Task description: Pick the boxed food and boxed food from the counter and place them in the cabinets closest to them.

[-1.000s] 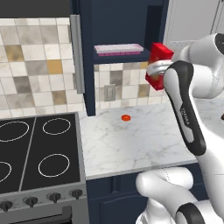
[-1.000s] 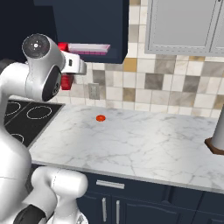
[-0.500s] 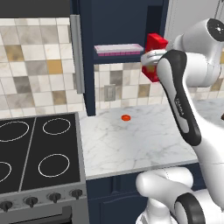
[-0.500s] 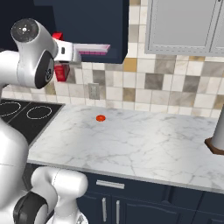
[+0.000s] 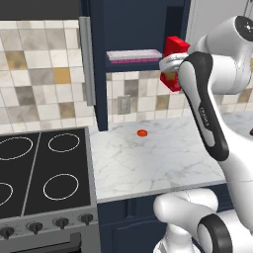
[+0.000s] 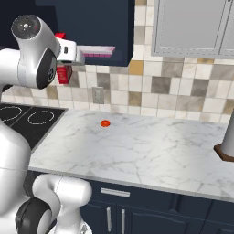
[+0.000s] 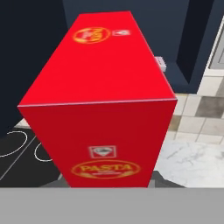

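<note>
A red boxed food marked PASTA hangs in the air, with my gripper shut on it. It sits in front of the right part of the open navy cabinet, level with its lower shelf. From the right base view the same red box shows behind my arm, just left of the pink tray. In the hand view the box is close up and hides the fingertips. The white marble counter lies below. The other boxed food is out of view.
A pink and white tray lies on the cabinet's shelf. The cabinet door stands open to the left. A small red disc rests on the counter. A black hob is at the left, and light grey wall cabinets are at the right.
My arm has lifted the red box a little higher. The disc and tray have not moved.
</note>
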You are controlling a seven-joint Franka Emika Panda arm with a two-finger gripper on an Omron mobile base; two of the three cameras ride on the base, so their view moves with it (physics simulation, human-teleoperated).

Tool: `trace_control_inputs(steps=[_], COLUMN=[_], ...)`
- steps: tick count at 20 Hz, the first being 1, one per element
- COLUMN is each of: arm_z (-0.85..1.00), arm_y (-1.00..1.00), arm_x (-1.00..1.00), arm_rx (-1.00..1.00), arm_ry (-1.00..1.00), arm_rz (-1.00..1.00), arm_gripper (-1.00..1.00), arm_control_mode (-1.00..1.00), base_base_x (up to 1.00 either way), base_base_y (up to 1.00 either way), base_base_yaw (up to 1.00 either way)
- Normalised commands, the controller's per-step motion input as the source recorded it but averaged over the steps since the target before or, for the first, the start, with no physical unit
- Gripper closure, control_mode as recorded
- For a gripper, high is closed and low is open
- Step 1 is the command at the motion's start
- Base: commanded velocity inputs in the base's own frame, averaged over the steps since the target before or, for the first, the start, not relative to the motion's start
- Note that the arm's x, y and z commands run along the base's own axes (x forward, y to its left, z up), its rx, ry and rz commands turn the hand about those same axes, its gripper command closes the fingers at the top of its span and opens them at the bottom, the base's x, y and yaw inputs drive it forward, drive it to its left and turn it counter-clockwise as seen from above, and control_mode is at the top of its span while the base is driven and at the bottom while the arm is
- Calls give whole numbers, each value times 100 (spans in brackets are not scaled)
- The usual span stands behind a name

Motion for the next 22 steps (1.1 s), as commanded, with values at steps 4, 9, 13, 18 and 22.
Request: trace_control_inputs(steps=[4, 9, 13, 18, 22], arm_z=[17, 14, 8, 1, 1], arm_y=[0, 2, 12, 15, 20], arm_x=[0, 6, 18, 24, 23], arm_rx=[0, 0, 0, 0, 0], arm_ry=[0, -1, -1, -1, 0], arm_rz=[0, 0, 0, 0, 0], arm_gripper=[100, 100, 100, 100, 100], arm_control_mode=[-100, -100, -100, -100, -100], base_base_x=[0, 0, 0, 0, 0], base_base_y=[0, 0, 0, 0, 0], base_base_yaw=[0, 0, 0, 0, 0])
